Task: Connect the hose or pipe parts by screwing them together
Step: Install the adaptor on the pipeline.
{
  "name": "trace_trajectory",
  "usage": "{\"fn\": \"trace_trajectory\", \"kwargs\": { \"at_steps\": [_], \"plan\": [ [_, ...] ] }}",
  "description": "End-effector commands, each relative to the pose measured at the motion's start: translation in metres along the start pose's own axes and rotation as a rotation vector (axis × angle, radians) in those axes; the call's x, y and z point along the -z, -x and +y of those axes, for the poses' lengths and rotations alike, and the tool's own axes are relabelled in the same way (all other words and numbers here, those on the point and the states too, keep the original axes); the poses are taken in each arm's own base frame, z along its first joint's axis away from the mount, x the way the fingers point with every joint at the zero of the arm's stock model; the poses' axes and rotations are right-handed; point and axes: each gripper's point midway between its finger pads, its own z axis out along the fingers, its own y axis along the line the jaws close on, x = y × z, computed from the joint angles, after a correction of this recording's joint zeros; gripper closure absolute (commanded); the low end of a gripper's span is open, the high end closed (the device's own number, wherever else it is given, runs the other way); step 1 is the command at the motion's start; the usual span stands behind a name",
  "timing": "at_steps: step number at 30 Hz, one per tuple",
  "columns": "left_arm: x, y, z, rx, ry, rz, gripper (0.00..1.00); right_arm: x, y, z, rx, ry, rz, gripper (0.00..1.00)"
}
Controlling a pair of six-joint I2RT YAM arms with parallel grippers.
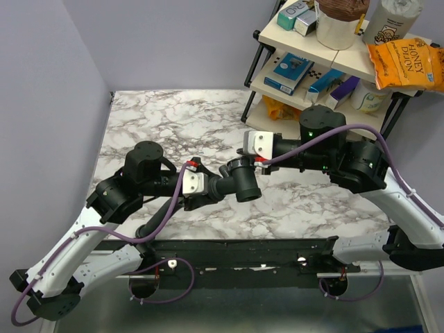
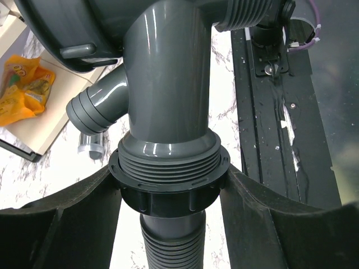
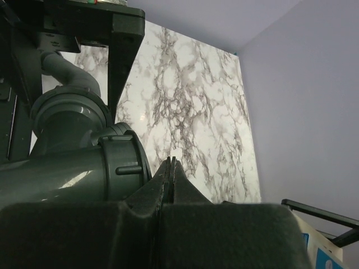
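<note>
In the left wrist view my left gripper (image 2: 168, 193) holds the hose's black collar nut (image 2: 168, 196), one finger against each side. The nut sits on the threads of the dark grey Y-shaped fitting (image 2: 168, 84), and the ribbed hose (image 2: 168, 246) runs down out of it. The fitting's side branch (image 2: 98, 109) ends in a grey ribbed piece (image 2: 90, 147). Seen from above, the fitting (image 1: 239, 179) hangs over the table middle between both arms. My right gripper (image 3: 170, 162) is shut with nothing between its fingers, its tips right beside the fitting's other collar (image 3: 126, 162).
A shelf rack (image 1: 326, 66) with boxes, a tub and an orange snack bag (image 1: 406, 66) stands at the back right, just behind the right arm. A black rail (image 1: 243, 253) runs along the near table edge. The marble table (image 1: 180, 125) lies below.
</note>
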Motion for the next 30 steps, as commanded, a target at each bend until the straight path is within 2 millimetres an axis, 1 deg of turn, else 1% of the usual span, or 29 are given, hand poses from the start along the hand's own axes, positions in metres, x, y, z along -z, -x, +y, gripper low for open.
{"fn": "trace_trajectory", "kwargs": {
  "at_steps": [1,2,3,4,5,6,7,8,9,11,12,13,14,15,17,18,21,26,30],
  "plan": [
    [0.005,0.026,0.011,-0.064,0.043,-0.068,1.00,0.002,-0.004,-0.011,-0.013,-0.069,0.018,0.99],
    [0.004,0.024,0.009,-0.058,0.034,-0.063,1.00,0.004,0.000,-0.020,0.016,-0.105,0.014,0.99],
    [0.002,0.021,0.009,-0.052,0.026,-0.057,1.00,0.008,0.011,-0.031,0.030,-0.146,-0.019,0.99],
    [0.001,0.019,0.008,-0.046,0.020,-0.052,1.00,0.015,0.029,-0.039,0.045,-0.160,-0.070,0.99],
    [0.001,0.017,0.007,-0.041,0.016,-0.048,1.00,0.017,0.040,-0.039,0.048,-0.148,-0.105,0.99],
    [-0.001,0.014,0.007,-0.034,0.010,-0.042,1.00,0.016,0.049,-0.029,0.053,-0.086,-0.148,0.99],
    [-0.002,0.014,0.007,-0.035,0.010,-0.041,1.00,0.012,0.053,-0.026,0.055,-0.051,-0.161,0.99],
    [-0.002,0.013,0.007,-0.036,0.009,-0.039,1.00,0.015,0.062,-0.024,0.060,-0.027,-0.187,0.99],
    [-0.002,0.015,0.008,-0.039,0.010,-0.041,1.00,0.013,0.061,-0.012,0.052,0.037,-0.190,0.99],
    [-0.003,0.014,0.009,-0.045,0.009,-0.039,1.00,0.009,0.061,-0.004,0.041,0.092,-0.190,0.99],
    [-0.002,0.015,0.009,-0.049,0.009,-0.040,1.00,0.009,0.059,0.006,0.026,0.141,-0.191,0.99],
    [-0.002,0.015,0.009,-0.052,0.010,-0.038,1.00,0.008,0.057,0.011,0.018,0.163,-0.184,0.99],
    [-0.003,0.014,0.009,-0.051,0.010,-0.037,1.00,0.004,0.053,0.015,0.008,0.187,-0.171,0.99],
    [-0.002,0.014,0.009,-0.053,0.008,-0.038,1.00,0.005,0.049,0.022,-0.005,0.215,-0.156,0.99],
    [-0.002,0.016,0.009,-0.058,0.009,-0.045,1.00,-0.001,0.040,0.028,-0.021,0.246,-0.117,0.99],
    [-0.002,0.018,0.009,-0.060,0.010,-0.050,1.00,-0.005,0.032,0.030,-0.035,0.264,-0.083,0.99],
    [0.000,0.022,0.009,-0.064,0.007,-0.057,1.00,-0.010,0.022,0.030,-0.052,0.270,-0.052,0.99],
    [0.004,0.026,0.006,-0.068,0.006,-0.063,1.00,-0.007,0.018,0.022,-0.072,0.256,-0.058,0.99],
    [0.008,0.033,0.006,-0.083,0.014,-0.080,1.00,-0.007,0.009,0.019,-0.094,0.247,-0.040,0.99]
  ]
}}
